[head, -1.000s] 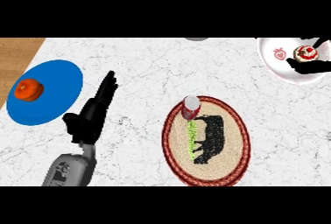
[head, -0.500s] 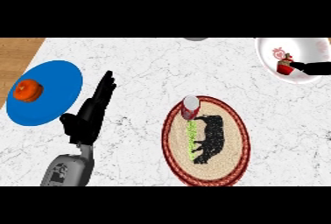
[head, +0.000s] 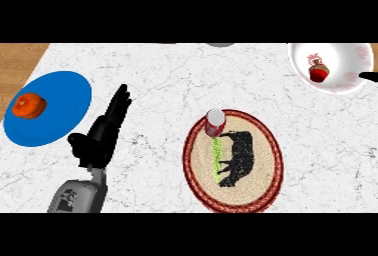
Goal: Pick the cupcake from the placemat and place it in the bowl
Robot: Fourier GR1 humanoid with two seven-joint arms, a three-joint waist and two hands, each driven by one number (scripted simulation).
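Note:
The cupcake [head: 319, 70], red-cased with a pale top, lies inside the white bowl [head: 353, 56] at the counter's far right. Just a black tip of my right hand [head: 368, 76] shows at the right edge beside the bowl, apart from the cupcake. The round woven placemat [head: 251, 192] with a black animal figure lies in the middle. A small red and white can [head: 215, 122] stands on its far edge. My left hand [head: 103, 132] rests open on the counter to the left of the placemat, fingers pointing away.
A blue plate [head: 63, 87] at the left carries an orange-red fruit [head: 29, 105]. A grey object [head: 219, 45] pokes in at the far edge. Bare wood [head: 18, 57] shows beyond the counter's left corner.
My right hand has pulled out of the bowl toward the right edge. The cupcake stays in the bowl on its own. The left hand has not moved.

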